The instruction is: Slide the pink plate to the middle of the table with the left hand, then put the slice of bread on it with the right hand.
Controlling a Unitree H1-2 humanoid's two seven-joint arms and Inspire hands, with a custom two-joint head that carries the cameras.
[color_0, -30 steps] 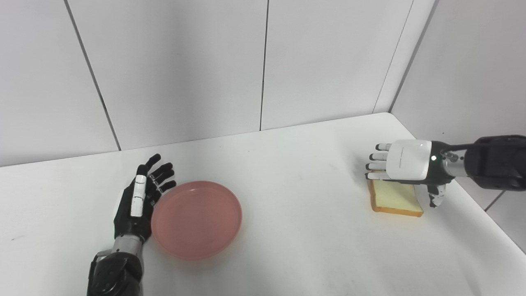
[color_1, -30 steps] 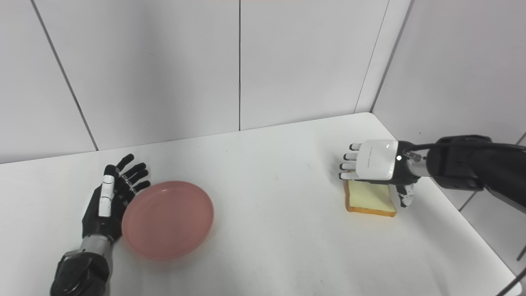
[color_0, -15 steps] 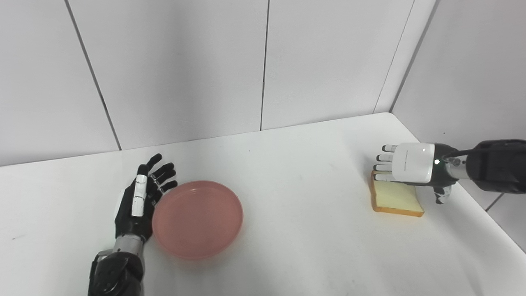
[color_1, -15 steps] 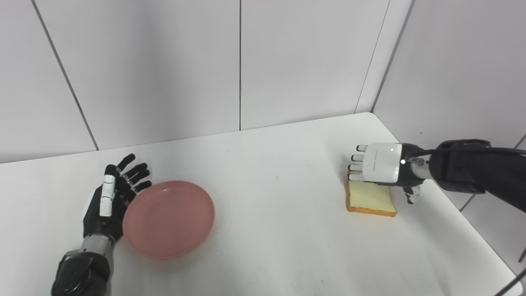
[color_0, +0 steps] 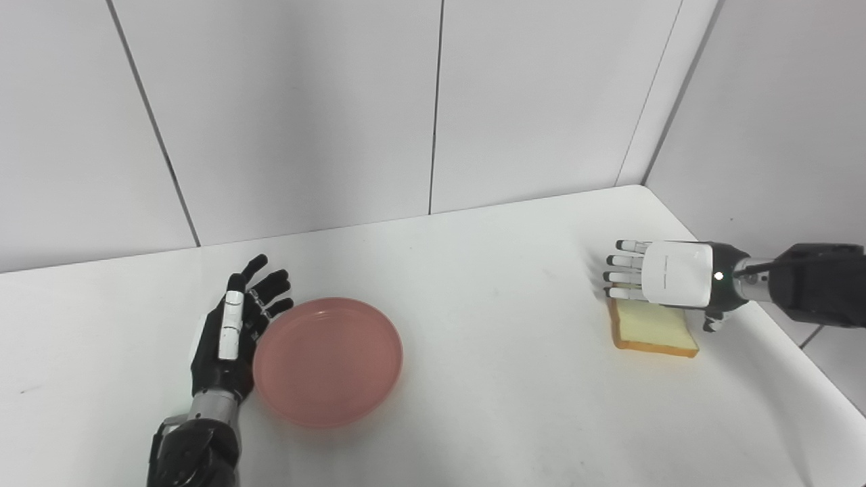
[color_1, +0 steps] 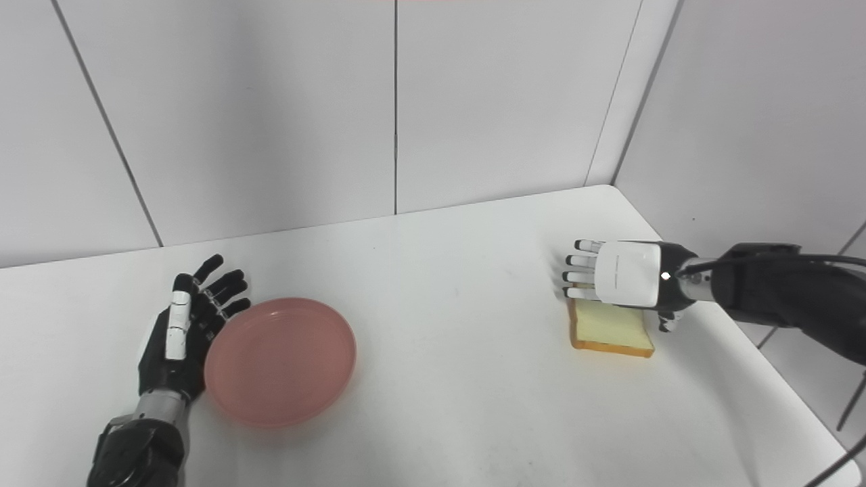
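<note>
A round pink plate (color_0: 328, 360) lies on the white table (color_0: 487, 379), left of its middle. My left hand (color_0: 230, 335) is open, fingers spread, its palm side against the plate's left rim. A slice of bread (color_0: 651, 331) lies flat near the table's right edge. My right hand (color_0: 666, 275) is open, palm down, over the far end of the bread and hiding that end. The plate (color_1: 281, 360), the bread (color_1: 611, 329), my left hand (color_1: 179, 338) and my right hand (color_1: 619, 274) also show in the right eye view.
White wall panels stand behind the table and along its right side, meeting at the far right corner. The table's right edge runs just beyond the bread.
The left hand has pushed the plate a little to the right. The right hand has lowered and drawn back slightly over the far end of the bread, staying open.
</note>
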